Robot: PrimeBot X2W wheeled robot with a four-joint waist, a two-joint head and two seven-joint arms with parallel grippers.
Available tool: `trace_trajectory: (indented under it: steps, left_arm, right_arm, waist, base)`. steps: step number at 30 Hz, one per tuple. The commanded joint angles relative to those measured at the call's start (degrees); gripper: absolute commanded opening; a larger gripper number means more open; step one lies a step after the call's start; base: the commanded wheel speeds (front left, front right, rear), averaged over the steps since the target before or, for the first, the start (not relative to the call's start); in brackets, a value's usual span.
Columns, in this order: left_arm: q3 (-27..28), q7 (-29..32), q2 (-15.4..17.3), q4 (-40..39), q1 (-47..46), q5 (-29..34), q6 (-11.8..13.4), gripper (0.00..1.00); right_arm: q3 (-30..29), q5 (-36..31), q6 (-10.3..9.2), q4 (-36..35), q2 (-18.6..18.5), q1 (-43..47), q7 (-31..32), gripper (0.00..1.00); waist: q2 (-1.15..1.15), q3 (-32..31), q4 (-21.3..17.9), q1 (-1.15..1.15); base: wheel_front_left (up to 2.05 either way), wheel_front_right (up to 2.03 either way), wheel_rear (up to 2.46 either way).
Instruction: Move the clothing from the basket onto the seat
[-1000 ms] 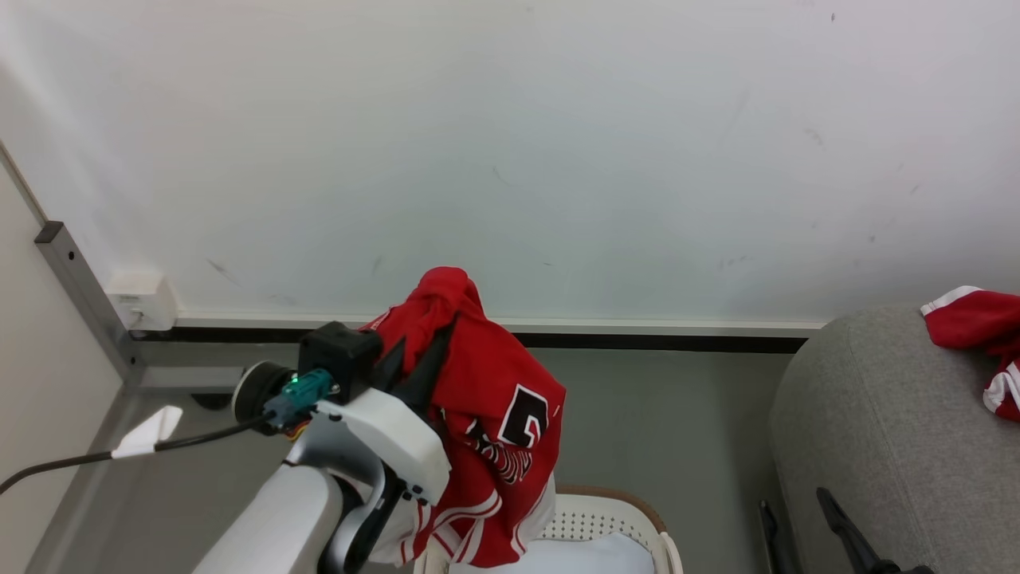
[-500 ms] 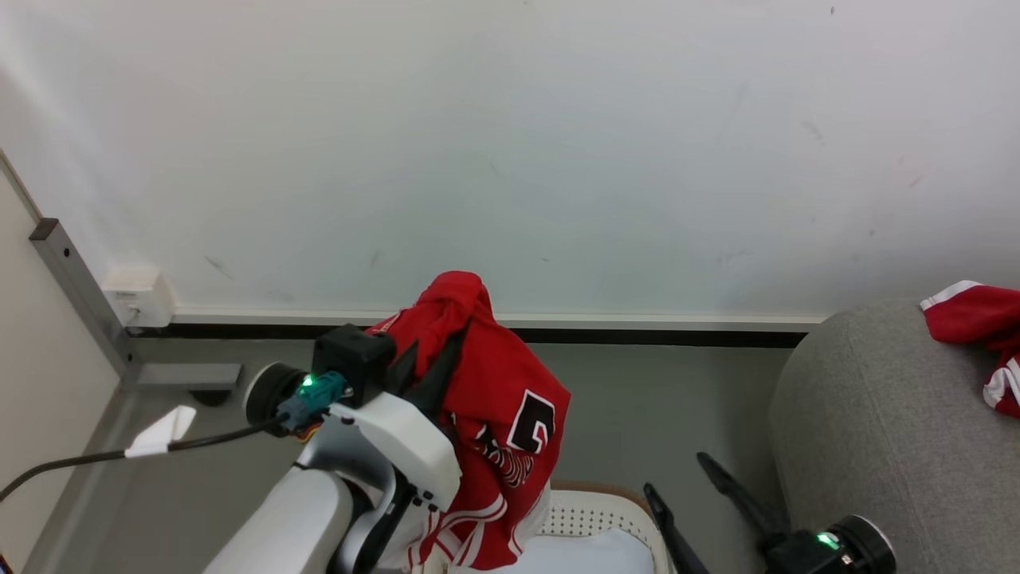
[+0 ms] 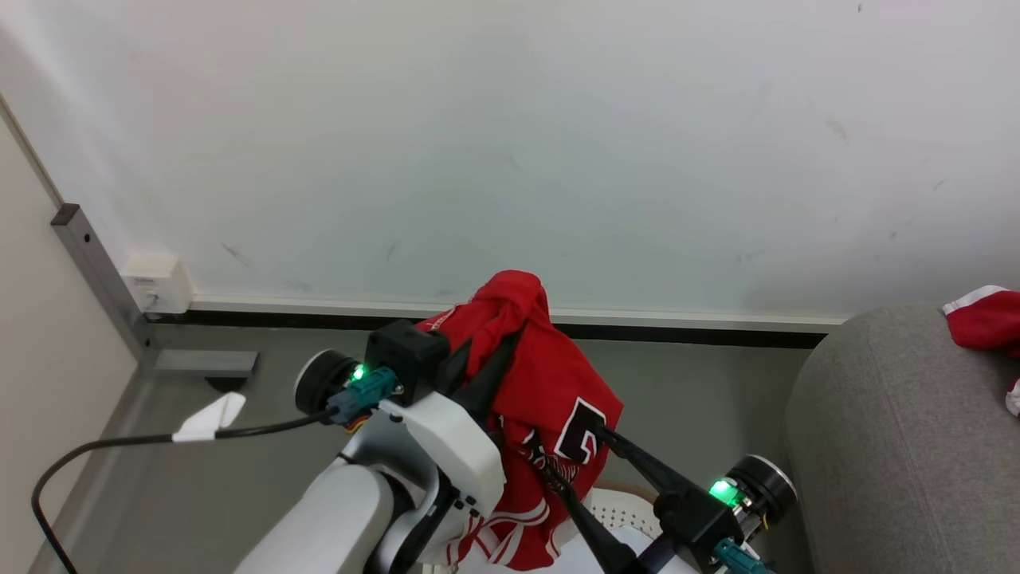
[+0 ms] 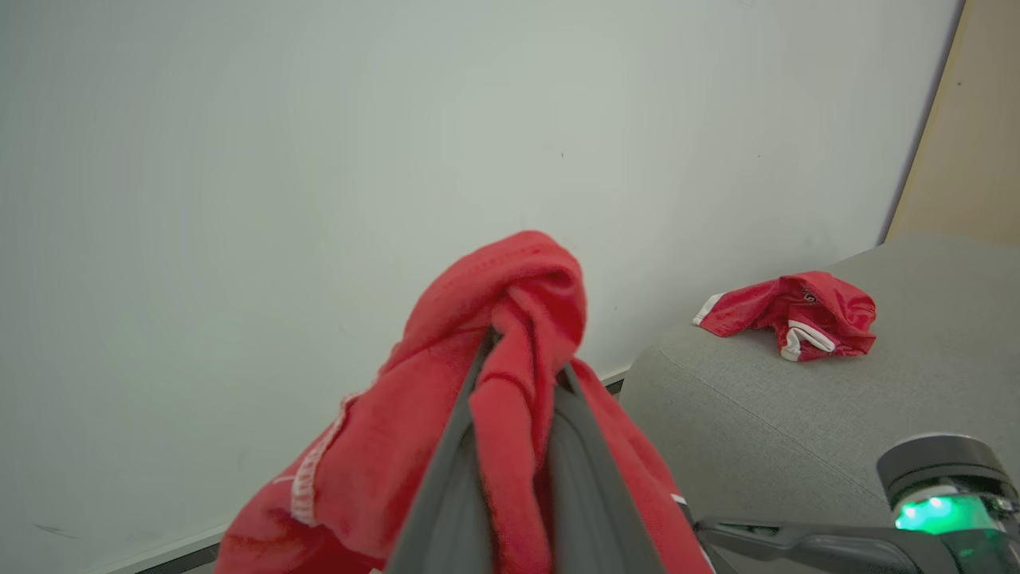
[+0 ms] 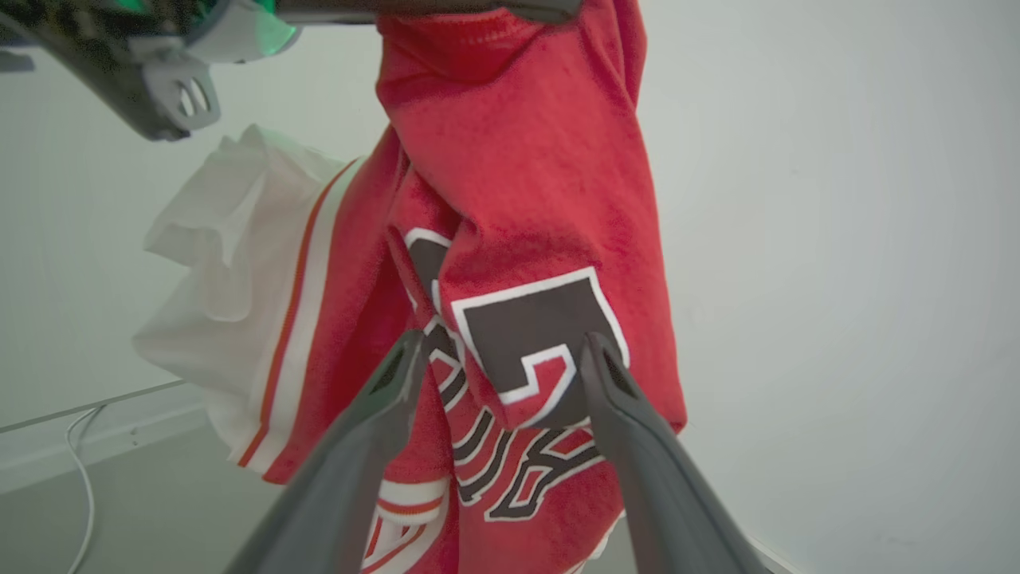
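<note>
Fingers of the left gripper [image 3: 490,351] clamp a bunched fold of the clothing [image 3: 550,383]; the right gripper [image 3: 570,450] is spread wide.
The clothing hangs lengthwise straight above the basket [image 3: 617,506]. The right fingers straddle its number print [image 5: 518,327] (not yet pinching). The seat [image 3: 892,430] lies right of the basket, on the right arm's side.

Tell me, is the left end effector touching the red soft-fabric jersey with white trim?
Touching. In the left wrist view the left end effector is shut on the jersey, fabric pinched between its fingers.
</note>
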Motion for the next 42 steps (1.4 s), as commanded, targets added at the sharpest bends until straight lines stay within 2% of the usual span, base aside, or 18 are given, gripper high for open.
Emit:
trace_trajectory:
  steps: [1, 9, 16, 17, 18, 21, 33, 34, 35, 37, 38, 39, 42]
  left_arm:
    - [-0.1, 0.2, 0.1, -0.2, -0.7, 0.4, -0.2, 0.00]
    - [-2.0, 1.0, -1.1, -1.0, -1.1, 0.2, -0.7, 0.00]
    - [-3.0, 1.5, -1.8, -1.8, -1.1, -0.9, -1.1, 0.00]
    - [-3.1, 1.6, -1.9, -1.8, -1.0, -1.0, -1.2, 0.00]
    - [-3.1, 1.6, -2.0, -1.8, -1.1, -1.0, -1.2, 0.00]
    - [-3.3, 1.7, -2.0, -1.8, -1.2, -1.1, -1.3, 0.00]
    - [-3.1, 1.1, -1.2, -1.1, -0.5, -1.6, -0.5, 0.00]
    - [-3.1, 1.0, -1.1, -1.0, -0.5, -1.6, -0.6, 0.08]
    - [-3.1, 0.9, -1.1, -0.8, -0.4, -1.5, -0.5, 0.24]
    - [-3.3, 1.0, -1.1, -0.4, -0.2, -1.5, -0.5, 0.58]
    - [-3.5, 1.1, -1.1, -0.2, -0.1, -1.6, -0.6, 0.85]
    - [-3.6, 1.2, -1.1, -0.1, 0.0, -1.6, -0.7, 1.00]
    - [-3.9, 1.2, -1.0, 0.4, 0.3, -1.9, -0.8, 1.00]
  right_arm:
    - [0.1, -0.6, -0.15, 0.8, 0.0, -1.3, 0.0, 1.00]
    - [2.0, -6.9, -0.15, 7.1, 0.6, -6.8, 0.0, 1.00]
    - [2.0, -6.6, -0.15, 8.7, 0.6, -8.5, 0.0, 1.00]
    - [1.8, -6.2, -0.15, 8.8, 0.6, -8.6, 0.0, 0.89]
    - [1.7, -5.6, -0.15, 9.0, 0.6, -8.6, 0.0, 0.63]
    - [1.8, -4.0, -0.15, 9.8, 0.6, -8.4, 0.0, 0.02]
    - [0.6, 1.0, -0.15, 9.8, 0.6, -8.5, 0.0, 0.00]
    - [0.3, 1.3, -0.15, 9.7, 0.6, -8.4, 0.0, 0.00]
    - [0.2, 1.5, -0.15, 9.6, 0.6, -8.3, 0.0, 0.00]
    - [-0.6, 2.3, -0.15, 9.3, 0.6, -8.0, 0.0, 0.00]
    - [-0.9, 2.5, -0.15, 9.2, 0.6, -7.9, 0.0, 0.00]
    - [-1.4, 2.7, -0.15, 9.1, 0.6, -7.9, 0.0, 0.00]
    - [-3.2, 3.3, -0.15, 8.6, 0.6, -8.1, 0.0, 0.00]
  waist:
    - [0.00, 0.1, 0.2, 0.00]
    - [0.00, -0.1, 1.4, 0.00]
    - [0.00, -0.2, 1.9, 0.00]
    - [0.00, -0.2, 2.0, 0.00]
    - [0.00, -0.2, 2.0, 0.00]
    - [0.00, -0.2, 2.0, 0.00]
    - [0.00, -0.2, 1.0, 0.00]
    - [0.00, -0.2, 0.9, 0.00]
    - [0.00, -0.2, 0.9, 0.00]
    - [0.00, -0.3, 0.7, 0.00]
    - [0.00, -0.3, 0.7, 0.00]
    - [0.00, -0.3, 0.6, 0.00]
    - [0.00, -0.3, 0.4, 0.00]
  base:
    - [0.00, 0.00, 0.00]
    - [0.00, 0.00, 0.00]
    - [0.00, 0.00, 0.00]
    - [0.00, 0.00, 0.00]
    - [0.00, 0.00, 0.00]
    - [0.00, 0.00, 0.00]
    - [0.00, 0.00, 0.00]
    - [0.00, 0.00, 0.00]
    - [0.00, 0.00, 0.00]
    - [0.00, 0.00, 0.00]
    - [0.00, 0.00, 0.00]
    - [0.00, 0.00, 0.00]
    - [0.00, 0.00, 0.00]
